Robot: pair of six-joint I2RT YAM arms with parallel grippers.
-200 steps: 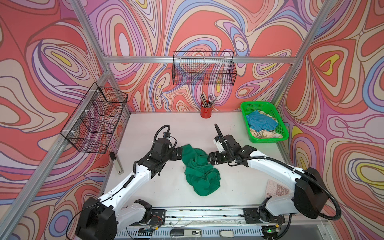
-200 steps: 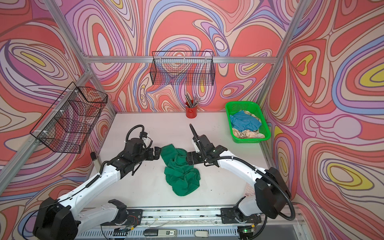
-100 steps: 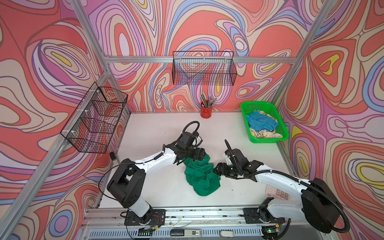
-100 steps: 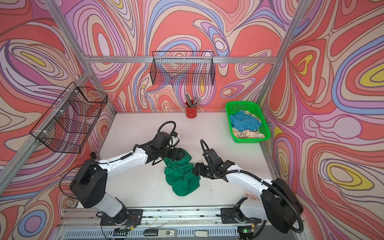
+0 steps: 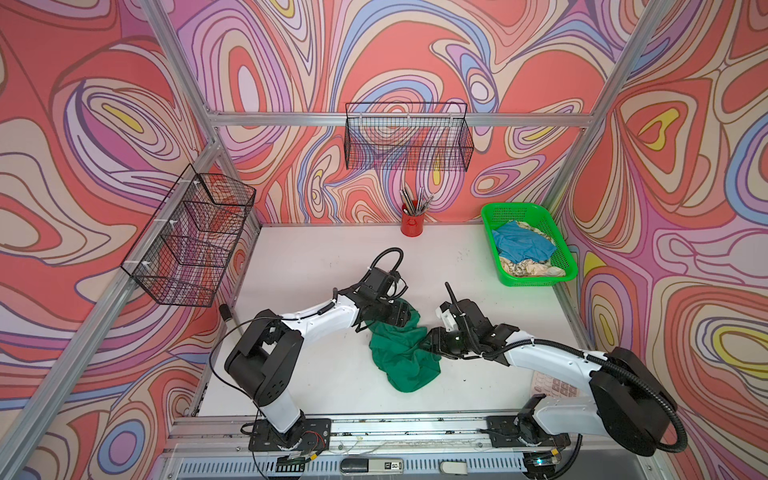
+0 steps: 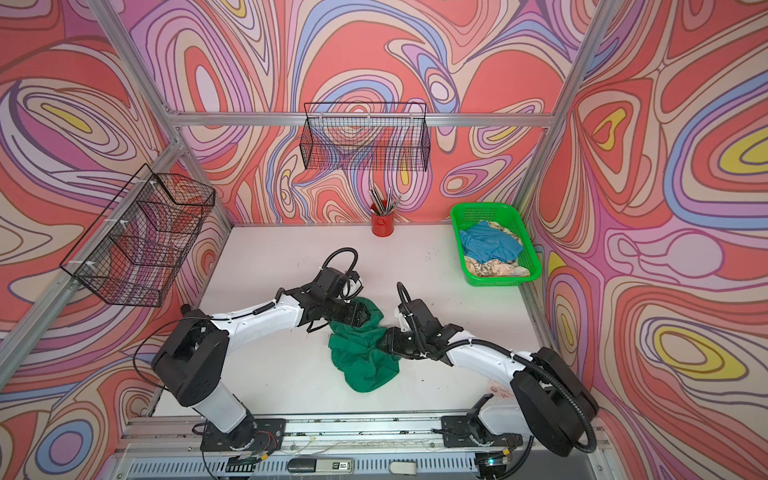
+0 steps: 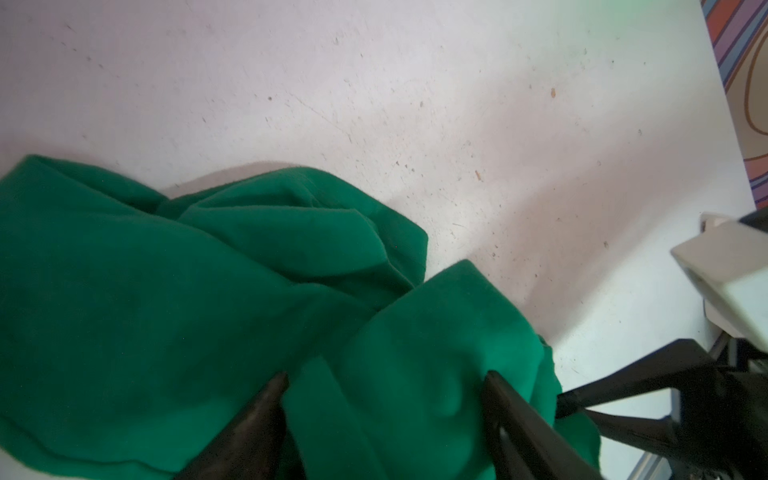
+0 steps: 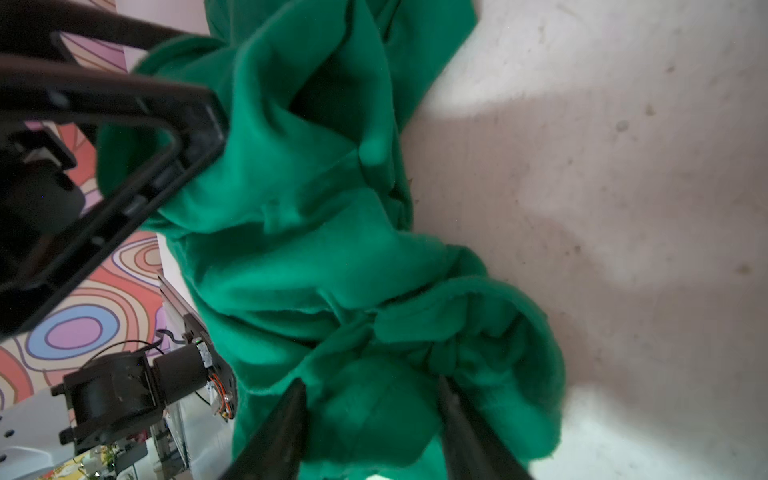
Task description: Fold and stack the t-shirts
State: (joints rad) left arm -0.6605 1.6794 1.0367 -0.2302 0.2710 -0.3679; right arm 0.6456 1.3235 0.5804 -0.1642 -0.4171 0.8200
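Desk (image 5: 311, 266) is carrying the dark green tee (image 5: 401, 353), lying crumpled and unfolded. Well apart from it, the light blue tee (image 5: 519, 245) is waiting in the basket (image 5: 494, 216). Left tool (image 5: 410, 321) is straddling a ridge at the dark green tee's far edge and right tool (image 5: 430, 341) a bunch at its right edge, probably for spreading it flat. The left is not gripping yet; cannot tell whether the right is.

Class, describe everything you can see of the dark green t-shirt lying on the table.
The dark green t-shirt is plain, soft, matte cloth, crumpled in an unfolded heap with deep folds on the white table, near its middle. The left gripper, jaws open, straddles a fold at its far end. The right gripper straddles a bunch at its right side, grip unclear.
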